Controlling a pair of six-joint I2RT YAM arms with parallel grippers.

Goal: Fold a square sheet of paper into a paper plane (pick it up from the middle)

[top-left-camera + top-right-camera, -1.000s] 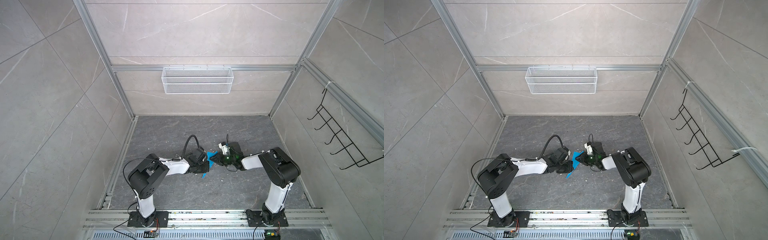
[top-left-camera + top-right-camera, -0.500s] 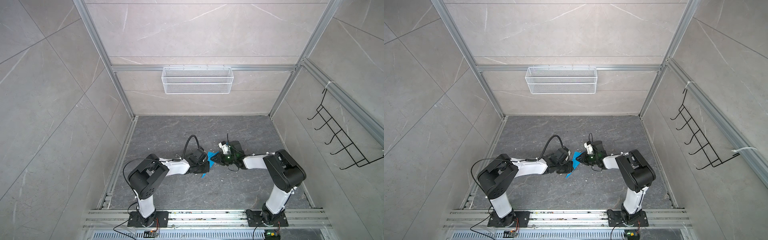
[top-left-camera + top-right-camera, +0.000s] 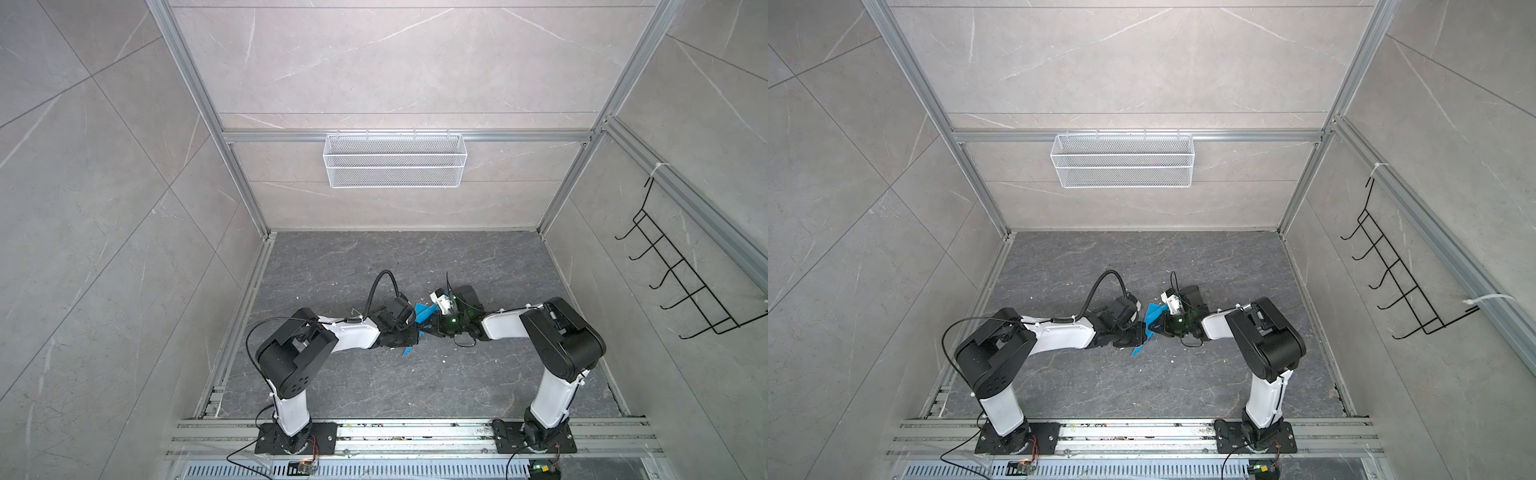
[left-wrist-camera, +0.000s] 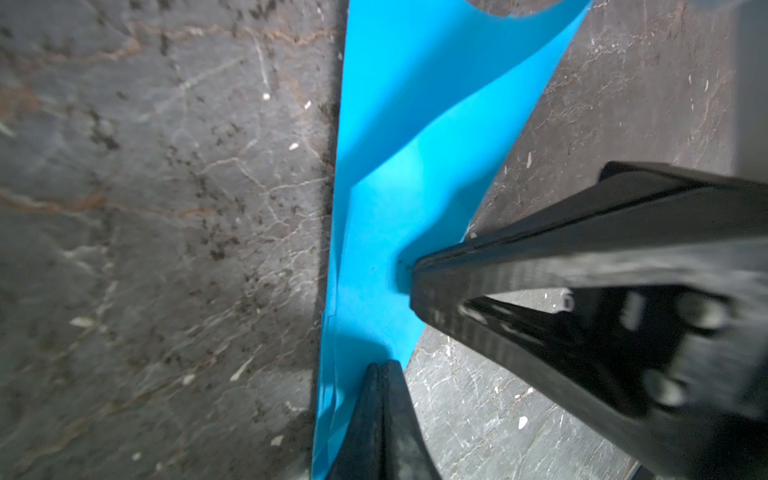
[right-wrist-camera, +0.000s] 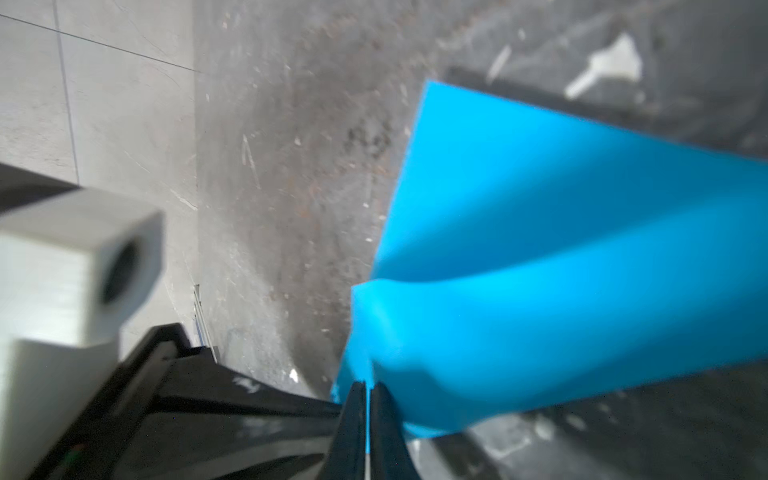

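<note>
Left pincer [image 4: 380,368] clamped on folded blue paper [image 4: 415,124]; right pincer [image 5: 368,388] pinching the same sheet

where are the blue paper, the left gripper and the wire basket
blue paper [image 4: 395,166], left wrist view, middle of the folded sheet
left gripper [image 4: 382,368], left wrist view, between its shut fingertips
wire basket [image 3: 395,176], in a top view, front mesh wall

Folded blue paper [image 4: 399,174] runs as a long band through the middle of the frame, over the dark, veined bench [image 4: 166,208]. The left gripper [image 4: 381,368] has its jaws pressed together on the band's near end. The right gripper [image 4: 412,274], black and blurred, pinches the paper's side edge, tips together.
</note>
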